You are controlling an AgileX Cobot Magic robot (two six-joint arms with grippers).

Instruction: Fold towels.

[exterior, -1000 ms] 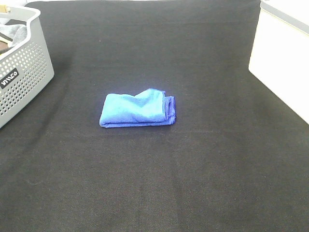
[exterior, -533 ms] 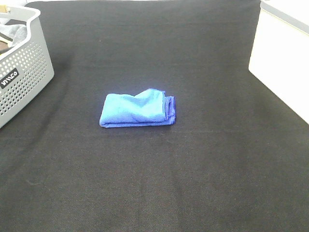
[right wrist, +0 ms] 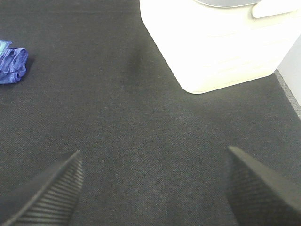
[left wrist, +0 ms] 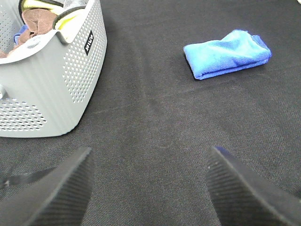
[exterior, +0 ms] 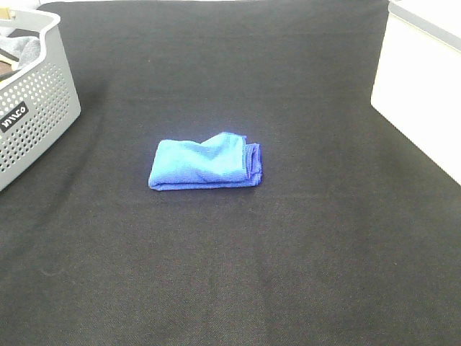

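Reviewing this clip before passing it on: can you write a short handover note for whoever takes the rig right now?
Left gripper: open, empty, near the grey basket.
Right gripper: open, empty, near the white bin.
Blue towel: lies folded mid-table, untouched by either arm.
Done: this towel looks folded, edges slightly uneven.
Left: more cloths sit in the basket, probably next to fold; where the blue one goes is unclear.

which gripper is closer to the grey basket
Left. The left gripper sits right beside the grey basket; the right gripper is near the white bin, basket out of its view.
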